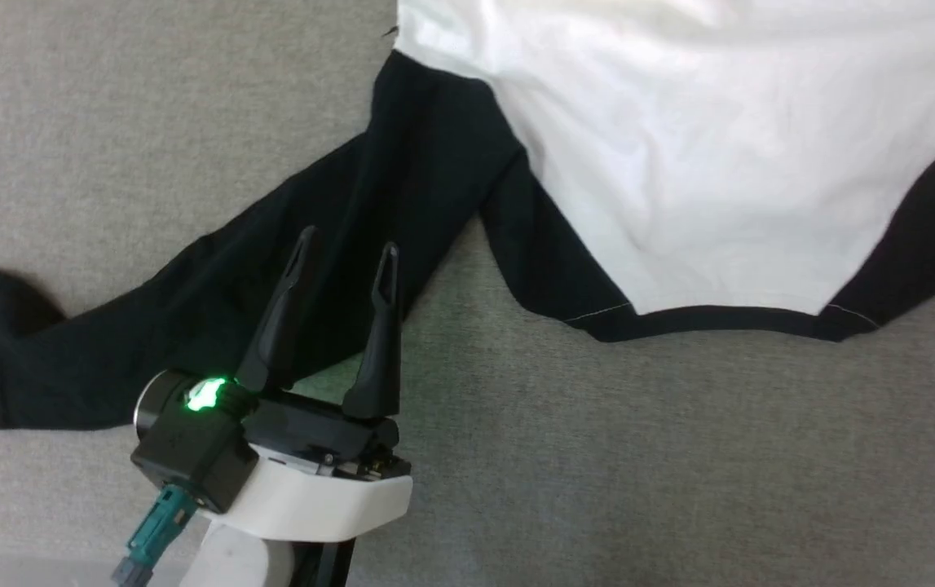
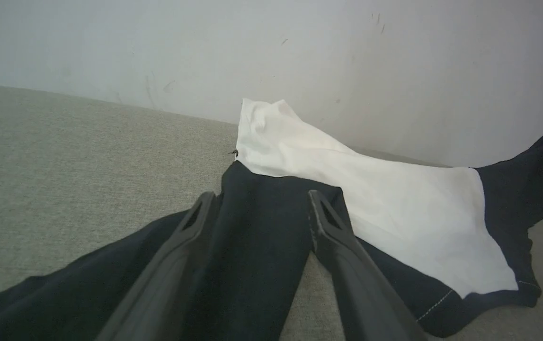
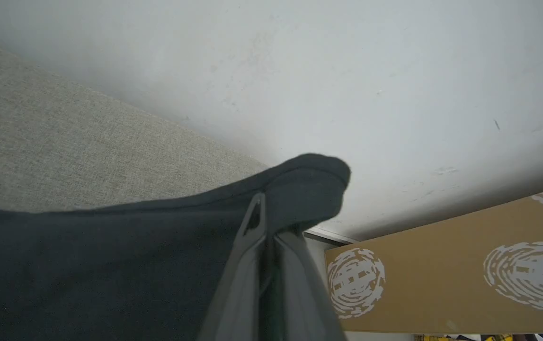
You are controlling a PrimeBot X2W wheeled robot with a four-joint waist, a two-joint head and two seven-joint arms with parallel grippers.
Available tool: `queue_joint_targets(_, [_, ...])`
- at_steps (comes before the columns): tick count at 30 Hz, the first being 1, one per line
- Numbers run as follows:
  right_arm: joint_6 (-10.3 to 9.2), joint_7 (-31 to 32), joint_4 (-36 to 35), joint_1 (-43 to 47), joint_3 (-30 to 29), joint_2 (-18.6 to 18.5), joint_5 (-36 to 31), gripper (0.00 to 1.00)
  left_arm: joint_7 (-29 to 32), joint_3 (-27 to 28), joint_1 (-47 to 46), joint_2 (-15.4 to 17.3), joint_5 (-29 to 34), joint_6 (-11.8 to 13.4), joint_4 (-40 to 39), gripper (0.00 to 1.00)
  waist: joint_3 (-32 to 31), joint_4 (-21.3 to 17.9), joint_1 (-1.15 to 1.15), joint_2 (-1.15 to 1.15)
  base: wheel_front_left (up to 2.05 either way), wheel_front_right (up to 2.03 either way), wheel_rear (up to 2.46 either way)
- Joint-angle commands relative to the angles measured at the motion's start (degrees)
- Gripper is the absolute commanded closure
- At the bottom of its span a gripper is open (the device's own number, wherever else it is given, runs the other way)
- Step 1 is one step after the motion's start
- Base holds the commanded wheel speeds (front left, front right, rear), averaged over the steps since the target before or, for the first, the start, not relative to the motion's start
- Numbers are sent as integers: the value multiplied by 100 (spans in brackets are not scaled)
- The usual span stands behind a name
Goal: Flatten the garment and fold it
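The garment (image 1: pixel 679 163) lies spread on the grey fabric surface, with a white body and black sleeves. Its left black sleeve (image 1: pixel 149 334) stretches out toward the lower left. My left gripper (image 1: pixel 346 243) hovers over that sleeve with its fingers spread open and nothing between them. The left wrist view shows the same open gripper (image 2: pixel 261 196) above the black sleeve, with the white body (image 2: pixel 394 213) beyond. In the right wrist view my right gripper (image 3: pixel 266 222) is shut on a fold of the black sleeve fabric (image 3: pixel 110 265), which is lifted off the surface.
The grey fabric surface (image 1: pixel 679 456) extends all around the garment. A white wall (image 2: pixel 299 57) rises behind it. A brown cardboard box with white prints (image 3: pixel 465 265) stands past the surface's right end.
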Motion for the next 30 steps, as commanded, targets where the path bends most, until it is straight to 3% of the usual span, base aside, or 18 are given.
queue_joint_targets(1, [-13,-63,220,-112,44,85,-20,99,-22,-28,-107,-24,42,-46,40,0,102,106,-1,0,0,0,0])
queue_joint_targets(3, [-13,-138,527,-163,94,182,-33,81,-5,-61,-143,-24,44,-63,78,0,98,105,-1,0,0,0,0])
queue_joint_targets(4, [-13,-174,670,-180,100,229,-33,65,3,-73,-159,-22,44,-71,96,0,84,98,-1,0,0,0,0])
queue_joint_targets(5, [-13,-203,808,-199,87,279,-30,0,10,-79,-171,-17,43,-75,112,0,62,85,-1,0,0,0,0])
queue_joint_targets(12, [-13,-529,1178,-315,148,581,204,0,72,-71,-136,69,-6,-97,198,0,-318,-85,-1,0,0,0,0])
queue_joint_targets(18, [-13,-538,626,-200,176,815,751,0,93,-36,44,134,-108,-90,209,0,-798,-181,-1,0,0,0,0])
queue_joint_targets(25, [-13,1159,-457,966,462,1303,1839,0,117,-38,213,172,-161,-46,60,0,-908,-181,-1,0,0,0,0])
queue_joint_targets(30, [-13,1873,-1000,1637,369,1524,1869,0,122,-108,146,138,-149,-55,5,0,-656,-9,-1,0,0,0,0])
